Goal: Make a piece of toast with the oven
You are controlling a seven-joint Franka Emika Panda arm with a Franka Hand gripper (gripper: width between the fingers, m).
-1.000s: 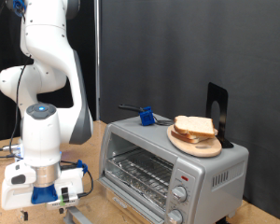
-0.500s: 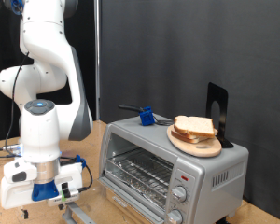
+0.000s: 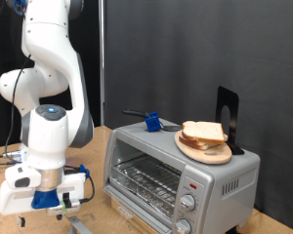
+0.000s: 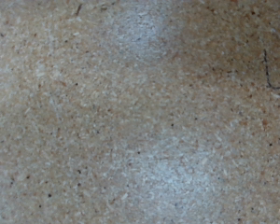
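The white robot arm (image 3: pixel 49 117) hangs low at the exterior view's bottom left, its claw near the frame edge and fully open. The wrist camera shows only speckled particleboard worktop (image 4: pixel 140 112). Beyond, the boxy silver oven (image 3: pixel 181 171) carries stacked bread slices (image 3: pixel 204 134) on a round wooden plate (image 3: pixel 203 149).

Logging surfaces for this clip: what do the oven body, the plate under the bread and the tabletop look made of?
Oven: brushed silver metal, with soft sheen. Plate: probably wood, a matte tan rim. Tabletop: likely particleboard, speckled pressed grain seen close in the wrist view. The gripper itself is visible in the exterior view.
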